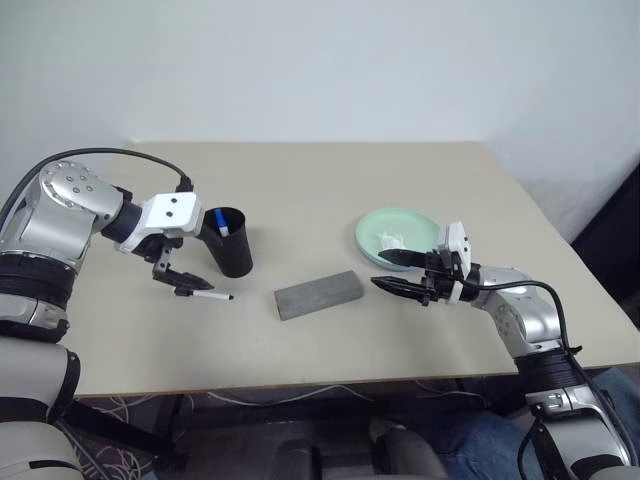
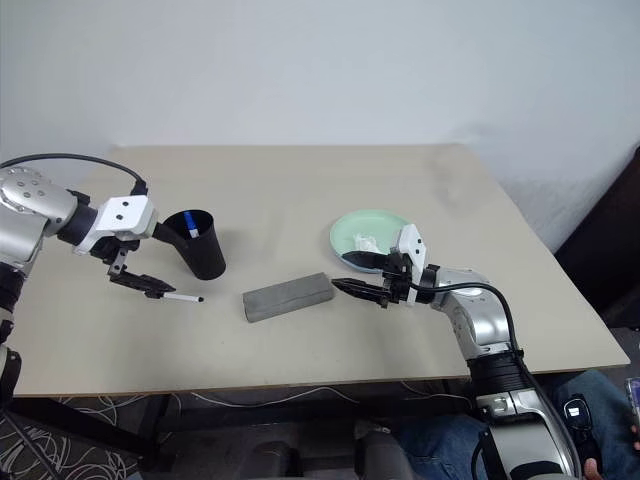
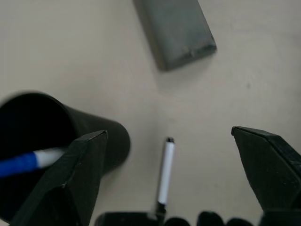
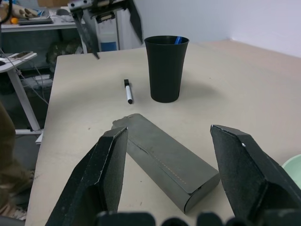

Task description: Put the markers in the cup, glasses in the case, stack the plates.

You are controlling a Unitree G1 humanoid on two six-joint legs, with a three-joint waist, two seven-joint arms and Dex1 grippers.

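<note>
On the beige matte tabletop [image 1: 330,190] between the two grippers, the grey brick-shaped felt case [image 1: 318,294] lies flat with its lid shut, long axis slanting from the near left up toward the far right. Its surface looks fibrous and dull, with a thin seam along one face in the right wrist view.

Right gripper [image 1: 398,273] hovers level just right of the case, black tapered fingers spread, nothing between them, pointing left toward the case's end.

Left of the case, a thin white marker with a dark tip [image 1: 212,296] lies flat on the table, long axis running roughly left to right, dark tip toward the case. Left gripper [image 1: 178,282] hangs over its left end, tilted downward, fingers wide apart and released; whether a fingertip touches the pen I cannot tell.

Just beyond the pen, the black tapered smooth plastic cup [image 1: 229,240] stands upright with its wide rim up. A blue-capped white marker [image 1: 221,224] leans inside, blue end uppermost.

Farther right, the round shallow mint green plate [image 1: 392,228] sits behind the right gripper, something crumpled and white [image 1: 389,240] lying on it.
</note>
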